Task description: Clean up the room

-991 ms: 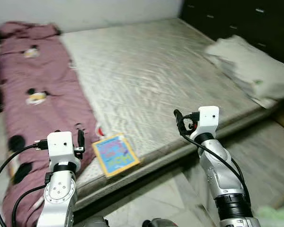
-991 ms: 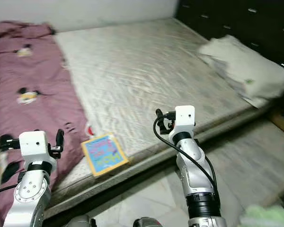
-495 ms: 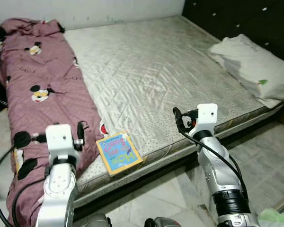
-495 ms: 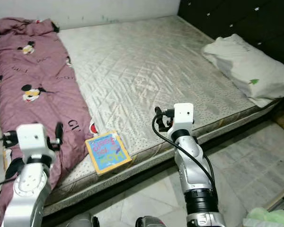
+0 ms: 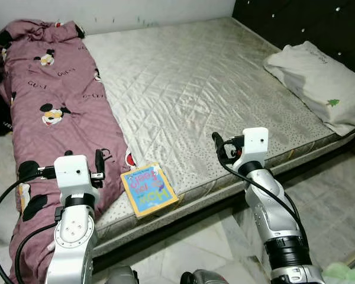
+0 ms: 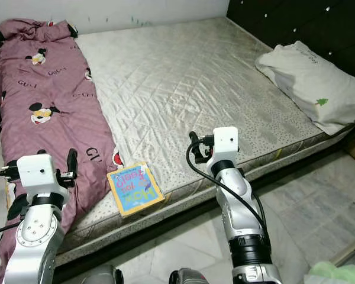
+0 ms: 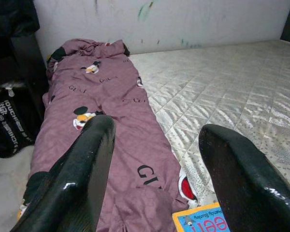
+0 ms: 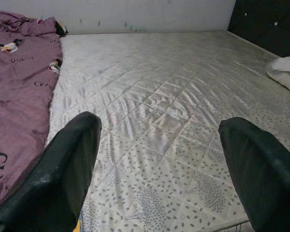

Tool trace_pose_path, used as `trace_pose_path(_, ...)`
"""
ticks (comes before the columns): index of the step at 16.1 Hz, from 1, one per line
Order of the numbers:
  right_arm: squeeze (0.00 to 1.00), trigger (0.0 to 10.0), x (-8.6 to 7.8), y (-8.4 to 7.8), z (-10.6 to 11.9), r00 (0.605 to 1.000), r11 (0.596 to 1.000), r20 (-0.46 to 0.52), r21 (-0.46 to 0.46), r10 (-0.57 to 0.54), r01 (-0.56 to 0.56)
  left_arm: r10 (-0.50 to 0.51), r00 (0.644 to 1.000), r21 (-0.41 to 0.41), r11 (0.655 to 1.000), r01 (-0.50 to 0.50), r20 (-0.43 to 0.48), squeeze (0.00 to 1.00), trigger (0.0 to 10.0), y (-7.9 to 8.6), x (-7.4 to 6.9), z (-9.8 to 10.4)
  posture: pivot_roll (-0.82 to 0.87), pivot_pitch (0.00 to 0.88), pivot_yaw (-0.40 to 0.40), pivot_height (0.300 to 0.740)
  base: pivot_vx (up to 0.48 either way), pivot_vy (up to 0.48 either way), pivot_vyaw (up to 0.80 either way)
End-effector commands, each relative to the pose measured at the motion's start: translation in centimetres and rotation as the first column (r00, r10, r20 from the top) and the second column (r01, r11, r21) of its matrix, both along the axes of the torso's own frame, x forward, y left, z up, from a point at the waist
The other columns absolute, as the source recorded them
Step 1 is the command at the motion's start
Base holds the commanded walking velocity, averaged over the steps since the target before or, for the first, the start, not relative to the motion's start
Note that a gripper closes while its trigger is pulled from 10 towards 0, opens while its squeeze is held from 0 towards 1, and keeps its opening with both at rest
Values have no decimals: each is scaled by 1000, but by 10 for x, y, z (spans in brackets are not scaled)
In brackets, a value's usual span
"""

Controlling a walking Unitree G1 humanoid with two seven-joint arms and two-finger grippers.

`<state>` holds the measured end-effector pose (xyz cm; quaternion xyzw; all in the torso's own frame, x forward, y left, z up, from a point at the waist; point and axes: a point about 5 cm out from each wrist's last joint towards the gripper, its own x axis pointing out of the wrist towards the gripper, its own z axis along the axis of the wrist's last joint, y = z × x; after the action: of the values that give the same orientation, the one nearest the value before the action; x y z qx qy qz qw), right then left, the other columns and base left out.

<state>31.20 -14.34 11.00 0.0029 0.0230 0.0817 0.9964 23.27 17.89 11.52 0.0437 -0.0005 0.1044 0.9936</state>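
A colourful book point(image 5: 149, 190) with a yellow border lies flat at the near edge of the grey quilted mattress point(image 5: 189, 83). It touches the purple Mickey Mouse quilt point(image 5: 53, 112) that runs along the bed's left side. A white pillow point(image 5: 320, 83) rests at the right end. My left gripper point(image 7: 154, 164) is open and empty, held over the quilt's near end, left of the book. My right gripper point(image 5: 220, 148) hangs open and empty above the mattress edge, right of the book.
A dark panelled headboard point(image 5: 307, 23) stands behind the pillow. A black bag point(image 7: 9, 121) sits on the floor beside the quilt. Pale marble floor point(image 5: 195, 248) lies in front of the bed, with something green point(image 5: 350, 273) at the lower right.
The picture was blurred a second ago and has steadied, shifting slightly with the camera. Both grippers stay open, and the book lies where it was.
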Motion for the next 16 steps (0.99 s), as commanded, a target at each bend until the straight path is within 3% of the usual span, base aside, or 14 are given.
trace_pose_path(1, 0, 10000, 2, -2, 2, 1000, 1000, 4, -8, -4, 4, 3, 1000, 0, 1000, -3, 3, 0, 10000, 0, 0, 0, 94, 82, -57, 680, 0, 0, 0)
trace_pose_path(6, 0, 10000, 2, -2, 1, 1000, 1000, -1, -7, 7, -8, 6, 1000, 1, 1000, -6, 6, 0, 10000, 0, 0, 1, 95, 84, -60, 623, 0, 0, 0)
trace_pose_path(16, 0, 10000, 4, 2, -5, 998, 998, -41, -10, 55, -56, 50, 998, -45, 998, -48, 25, 0, 10000, 2, 0, 2, 96, 79, -72, 623, 0, 0, 0)
